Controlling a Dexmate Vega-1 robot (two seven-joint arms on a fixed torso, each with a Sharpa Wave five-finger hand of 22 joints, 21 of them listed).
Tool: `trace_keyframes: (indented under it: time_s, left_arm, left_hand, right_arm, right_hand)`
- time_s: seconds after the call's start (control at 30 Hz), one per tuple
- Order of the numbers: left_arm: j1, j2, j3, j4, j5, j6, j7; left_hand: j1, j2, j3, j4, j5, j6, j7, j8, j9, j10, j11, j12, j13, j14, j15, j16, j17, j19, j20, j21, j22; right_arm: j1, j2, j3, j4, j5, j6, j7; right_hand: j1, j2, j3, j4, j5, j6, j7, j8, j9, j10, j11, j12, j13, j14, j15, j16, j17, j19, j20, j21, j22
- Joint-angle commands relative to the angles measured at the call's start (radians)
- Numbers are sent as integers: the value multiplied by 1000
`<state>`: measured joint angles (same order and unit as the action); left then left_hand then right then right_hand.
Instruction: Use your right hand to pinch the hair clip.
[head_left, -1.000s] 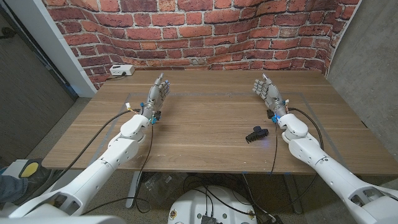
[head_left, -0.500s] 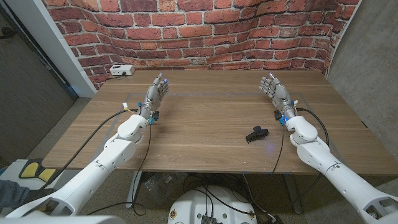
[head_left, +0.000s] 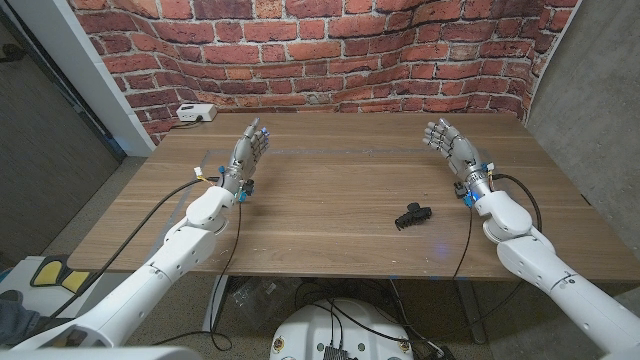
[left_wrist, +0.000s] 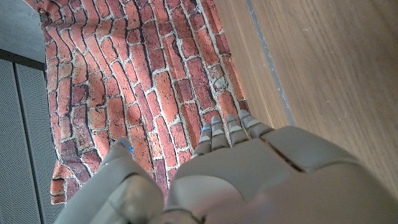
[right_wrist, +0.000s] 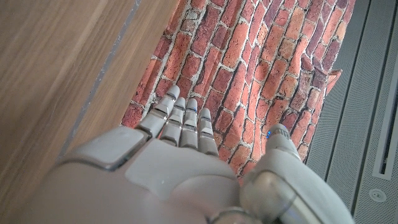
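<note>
Hair clip (head_left: 411, 214) lay untouched on the wooden surface (head_left: 330, 200), toward the near edge and on the robot's right half, a small black claw-shaped piece lying on its side. The right hand (head_left: 447, 143) was well apart from it, raised farther back over the surface with its fingers spread and holding nothing; the clip sat nearer the robot than that hand and a little toward the middle. In the right wrist view the right hand (right_wrist: 180, 162) showed its pale palm side, the fingers (right_wrist: 185, 123) reaching side by side toward the brick wall (right_wrist: 249, 68), with the thumb standing off to one side and nothing between them.

The left hand (head_left: 249, 152) stood on the robot's left half of the surface, also far back, its fingers extended and apart, empty. The left wrist view showed that left hand (left_wrist: 249, 174) from the palm side, with its fingertips (left_wrist: 227, 127) pointing toward the bricks and the wood grain running beside it.

Black cables (head_left: 180, 195) ran along both forearms down to the near edge. A small white box (head_left: 195, 113) sat at the far left corner of the surface against the wall. A thin pale line marked a rectangle on the wood between the two hands.
</note>
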<state>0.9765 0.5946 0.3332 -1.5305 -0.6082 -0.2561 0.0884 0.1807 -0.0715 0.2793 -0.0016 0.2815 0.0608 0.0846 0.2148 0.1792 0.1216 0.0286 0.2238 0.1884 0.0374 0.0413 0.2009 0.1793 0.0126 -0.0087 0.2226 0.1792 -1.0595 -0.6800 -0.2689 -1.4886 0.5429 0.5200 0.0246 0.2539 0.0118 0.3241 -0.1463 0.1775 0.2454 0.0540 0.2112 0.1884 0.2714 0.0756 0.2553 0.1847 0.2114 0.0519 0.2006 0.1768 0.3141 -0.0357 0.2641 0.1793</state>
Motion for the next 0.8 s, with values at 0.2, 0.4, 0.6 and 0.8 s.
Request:
trace_keyframes:
  time_s: [0.2,0.4,0.6,0.8]
  left_arm:
    - [24,-1,-2,-37,16,1,34]
    - [25,9,-2,-53,24,17,40]
    - [11,5,6,-48,28,31,40]
    - [-6,-9,17,-35,33,28,36]
  left_hand:
    - [12,4,6,-2,-5,16,5,5,6,19,2,10,3,19,0,4,2,16,1,5,1]
    - [16,6,6,-3,-7,27,5,7,6,28,3,12,3,24,1,3,2,18,3,4,1]
    - [19,8,6,-4,-9,35,5,9,6,34,0,12,3,29,1,3,2,21,5,4,1]
    - [22,9,6,-5,-10,41,5,9,6,38,0,12,3,33,1,3,2,24,6,4,1]
  right_arm:
    - [-93,-53,54,-80,-30,78,17]
    - [-119,-64,66,-98,-46,93,16]
    - [-153,-83,80,-132,-80,89,2]
    - [-178,-97,93,-152,-107,98,-2]
  right_hand:
    - [27,-2,5,-8,2,45,-19,16,7,19,-15,6,1,22,-5,-2,3,22,-3,-1,3]
    - [34,-1,6,-9,2,36,-16,11,8,30,-21,8,1,27,-6,-2,3,27,-2,-2,3]
    - [46,6,12,-11,2,44,-10,12,8,41,-16,10,1,35,-5,-2,3,32,-3,-3,3]
    - [56,10,15,-13,2,49,-9,12,7,47,-19,10,1,39,-6,-3,3,39,-2,-2,3]
